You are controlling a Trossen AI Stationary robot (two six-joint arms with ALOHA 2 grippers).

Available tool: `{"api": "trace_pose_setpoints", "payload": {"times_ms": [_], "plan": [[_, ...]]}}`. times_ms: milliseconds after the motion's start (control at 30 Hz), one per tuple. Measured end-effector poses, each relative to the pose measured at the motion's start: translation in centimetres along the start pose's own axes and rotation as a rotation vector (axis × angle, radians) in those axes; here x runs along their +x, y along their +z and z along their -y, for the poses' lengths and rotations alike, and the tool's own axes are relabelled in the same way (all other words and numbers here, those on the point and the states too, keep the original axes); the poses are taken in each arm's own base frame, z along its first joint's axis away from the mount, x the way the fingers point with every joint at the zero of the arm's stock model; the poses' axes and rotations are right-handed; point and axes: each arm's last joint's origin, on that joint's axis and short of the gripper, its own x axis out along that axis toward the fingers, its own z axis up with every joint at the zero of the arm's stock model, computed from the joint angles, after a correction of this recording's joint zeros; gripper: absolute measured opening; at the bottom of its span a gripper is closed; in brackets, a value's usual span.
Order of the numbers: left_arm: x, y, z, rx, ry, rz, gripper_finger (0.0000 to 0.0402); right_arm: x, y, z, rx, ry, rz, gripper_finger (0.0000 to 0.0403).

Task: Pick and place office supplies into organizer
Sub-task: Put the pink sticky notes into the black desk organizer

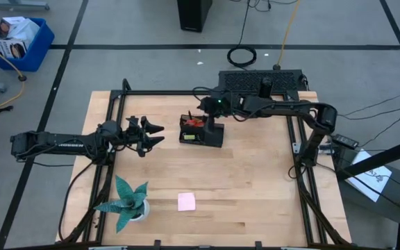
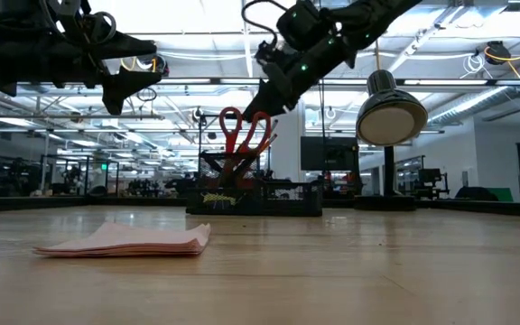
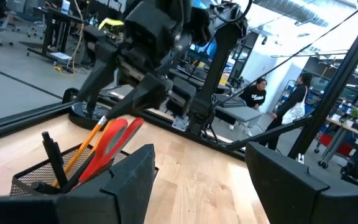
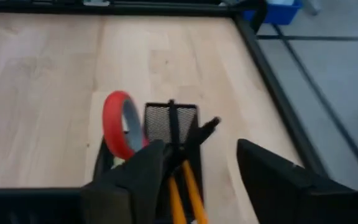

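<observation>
The black mesh organizer point(image 1: 210, 135) stands at the table's middle, toward the far edge. Red-handled scissors point(image 2: 242, 131), orange pencils point(image 4: 188, 190) and black pens point(image 3: 51, 152) stand upright in it, leaning on its walls. My right gripper point(image 4: 201, 149) hovers open just above it, slanting down from the far right, its fingers on either side of the pencils' and pens' upper ends. A pink sticky-note pad point(image 1: 186, 201) lies flat near the front. My left gripper point(image 1: 157, 134) waits open, level in the air to the organizer's left. My right gripper stands open around the upper ends of the pencils point(image 3: 86, 146) and pens. Whether one finger point(image 4: 142, 171) touches the pencils beside it, I cannot tell. The pencils rest in the organizer.
A teal spiky plant point(image 1: 127, 201) in a white pot stands at the front left. A round domed object point(image 2: 391, 113) shows to the organizer's right. A black box point(image 1: 259, 82) sits at the far edge. People point(image 3: 257, 93) stand in the room beyond.
</observation>
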Motion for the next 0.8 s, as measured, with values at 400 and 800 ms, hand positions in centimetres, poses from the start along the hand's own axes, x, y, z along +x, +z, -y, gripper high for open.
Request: {"api": "trace_pose_setpoints", "payload": {"times_ms": [400,800], "plan": [[0.0,0.0,0.0,0.007,0.005,0.001,0.0255,-6.3,3.0,-4.0,-0.066,-0.021,0.033,0.0245],[0.0,0.0,0.0,0.004,0.004,0.000,0.0255,-5.2,1.9,-17.2,-0.042,0.211,-0.021,0.0341]]}}
